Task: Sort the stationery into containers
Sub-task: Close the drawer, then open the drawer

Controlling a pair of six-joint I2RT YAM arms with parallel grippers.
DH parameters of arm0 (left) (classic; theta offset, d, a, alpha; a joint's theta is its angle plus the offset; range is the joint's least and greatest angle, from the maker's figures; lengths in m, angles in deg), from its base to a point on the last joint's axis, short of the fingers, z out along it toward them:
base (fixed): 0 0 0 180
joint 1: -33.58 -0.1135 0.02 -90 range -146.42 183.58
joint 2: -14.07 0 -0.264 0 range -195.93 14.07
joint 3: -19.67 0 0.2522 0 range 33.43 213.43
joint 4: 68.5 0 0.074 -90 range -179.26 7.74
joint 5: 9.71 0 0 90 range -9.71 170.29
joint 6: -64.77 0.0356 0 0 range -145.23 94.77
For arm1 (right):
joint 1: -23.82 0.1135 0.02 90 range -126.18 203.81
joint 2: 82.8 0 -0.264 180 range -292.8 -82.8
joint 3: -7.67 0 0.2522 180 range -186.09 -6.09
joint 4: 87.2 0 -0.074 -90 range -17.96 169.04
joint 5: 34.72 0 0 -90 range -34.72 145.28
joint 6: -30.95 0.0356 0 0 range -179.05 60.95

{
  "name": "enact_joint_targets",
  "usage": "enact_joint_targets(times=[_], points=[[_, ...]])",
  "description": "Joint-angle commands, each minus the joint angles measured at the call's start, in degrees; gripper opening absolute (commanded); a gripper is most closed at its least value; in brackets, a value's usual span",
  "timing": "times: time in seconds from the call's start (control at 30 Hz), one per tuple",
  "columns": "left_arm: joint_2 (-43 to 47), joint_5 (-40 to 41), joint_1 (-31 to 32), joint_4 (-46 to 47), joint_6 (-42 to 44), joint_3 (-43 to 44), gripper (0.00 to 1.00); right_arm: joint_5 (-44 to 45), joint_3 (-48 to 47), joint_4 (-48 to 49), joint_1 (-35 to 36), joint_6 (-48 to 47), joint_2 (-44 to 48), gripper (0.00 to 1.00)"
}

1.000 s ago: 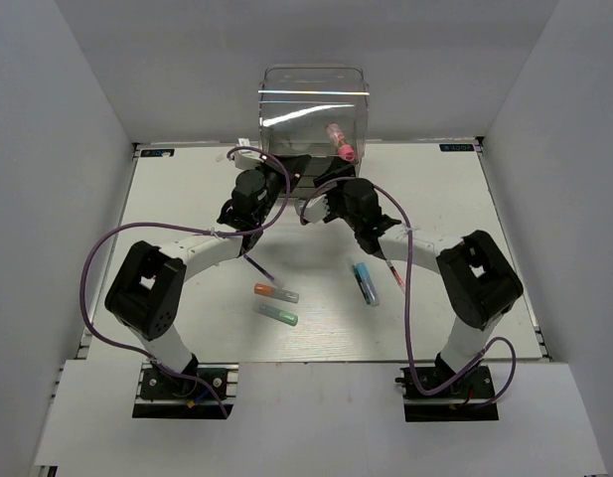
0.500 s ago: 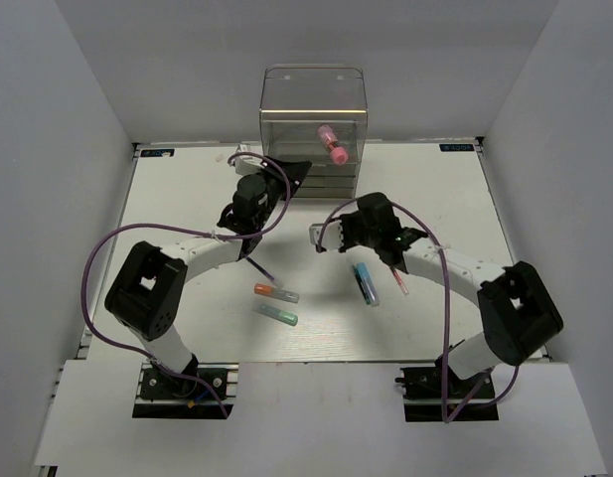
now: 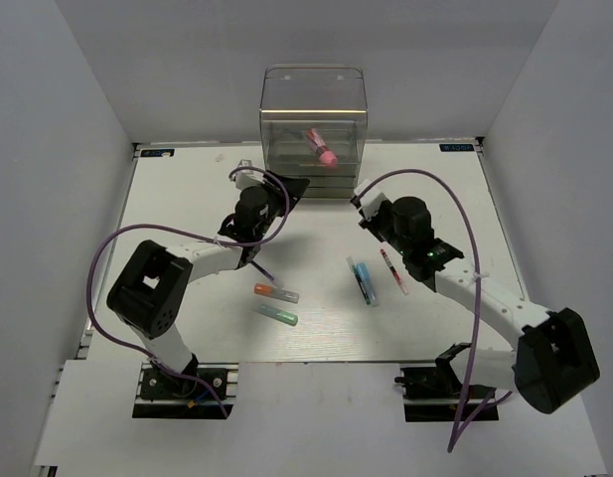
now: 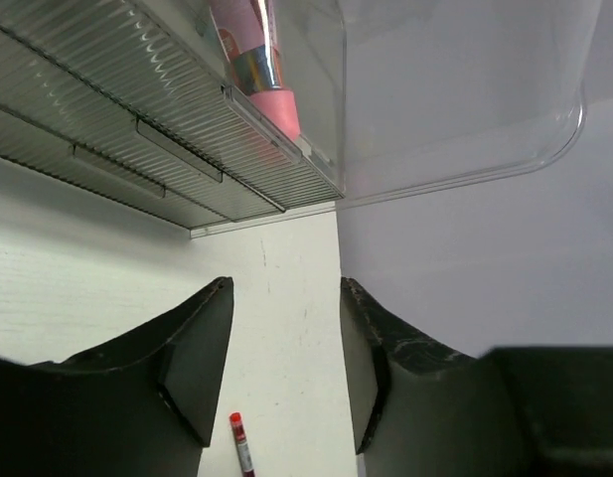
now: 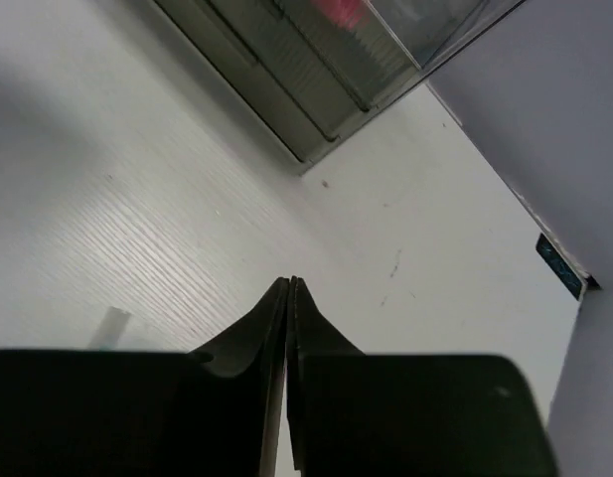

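Status: one of seven items sorted, six left on the bench (image 3: 187, 199).

- Thin dark pen (image 3: 258, 266): loose at 8 o'clock from the bench centre, partly under the left arm's forearm.
- Orange-tipped marker (image 3: 276, 292) and green-tipped marker (image 3: 276, 315): at 7 o'clock, near each other, not touching, roughly parallel. Neither is sorted.
- Left end effector (image 4: 285, 318): fingers spread wide, nothing between them. It sits just beside the organiser's lower left corner, facing the drawer fronts.
- Clear organiser (image 3: 276, 109): at 12 o'clock against the back edge. All three shallow drawers look shut, and I see nothing in them, though the ribbed fronts hide much.
- Pink stubby cylinder (image 3: 321, 146): inside the tall top compartment, lying tilted. This is your only item done.
- Light-blue marker (image 3: 363, 279): at 4 o'clock on the bench, unsorted.
- Right end effector (image 5: 289, 298): fingers pressed together, nothing visible between them. It sits at 5 o'clock from the organiser, apart from it.
- Thin red pen (image 3: 392, 270): just right of the light-blue marker, beside the right arm's forearm, unsorted.

Judgement: early stage. You need a fresh grasp next, as both arms are free.
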Motion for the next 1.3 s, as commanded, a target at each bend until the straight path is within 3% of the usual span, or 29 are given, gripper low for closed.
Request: enact_joint_targets(times=[0.0, 0.07, 0.1, 0.13, 0.23, 0.37, 0.4, 0.47, 0.5, 0.57, 0.67, 0.8, 0.9, 1.27], points=[[-0.43, 0.03, -0.11, 1.48, 1.1, -0.31, 0.59, -5.76, -1.69, -1.83, -1.13, 13.79, 3.43, 0.0], [-0.43, -0.49, -0.11, 1.48, 1.71, -1.01, 0.71, -7.35, -1.17, -2.27, -2.54, 15.81, 4.23, 0.09], [-1.04, -0.5, -0.11, 2.18, 2.23, -1.02, 0.74, -10.14, -0.82, -1.83, -2.98, 16.08, 4.23, 0.33], [-1.05, -0.5, -0.11, 3.05, 2.24, -1.71, 0.8, -10.08, 0.93, -1.31, -3.42, 17.12, 4.4, 0.43], [-3.06, -1.02, -0.11, 5.95, 2.24, -2.94, 0.89, -10.95, 2.69, 0.63, -6.05, 18.97, 4.41, 0.57], [-8.33, -2.42, -0.72, 9.21, 3.38, -0.93, 0.95, -14.72, 2.79, 1.16, -10.79, 20.56, 4.75, 0.57], [-10.95, -2.43, -0.72, 9.74, 3.38, -0.14, 0.95, -16.21, 3.31, 1.42, -12.02, 20.65, 5.1, 0.52], [-13.61, -2.43, -0.72, 11.32, 3.38, 2.23, 0.94, -18.42, 4.19, 2.21, -13.43, 20.65, 5.98, 0.34], [-14.92, -2.43, -0.72, 12.11, 3.38, 3.02, 0.92, -19.64, 4.54, 2.3, -14.31, 20.39, 6.16, 0.17], [-17.92, -1.73, -0.72, 14.3, 3.91, 5.04, 0.85, -21.06, 4.02, 1.42, -15.2, 20.04, 6.25, 0.03], [-20.9, -0.59, -0.72, 18.35, 4.43, 6.37, 0.78, -22.29, 3.84, 0.98, -16.07, 20.04, 6.25, 0.01], [-22.85, 0.73, -0.72, 21.6, 5.75, 7.51, 0.76, -22.73, 4.11, 1.16, -16.78, 19.6, 6.25, 0.03], [-23.46, 0.73, -0.72, 26.25, 5.75, 6.99, 0.67, -22.47, 4.46, 1.51, -17.22, 19.07, 6.08, 0.04], [-26.88, 4.77, -0.72, 24.0, 5.75, 11.63, 0.65, -22.73, 4.9, 1.86, -17.84, 18.89, 5.99, 0.04]])
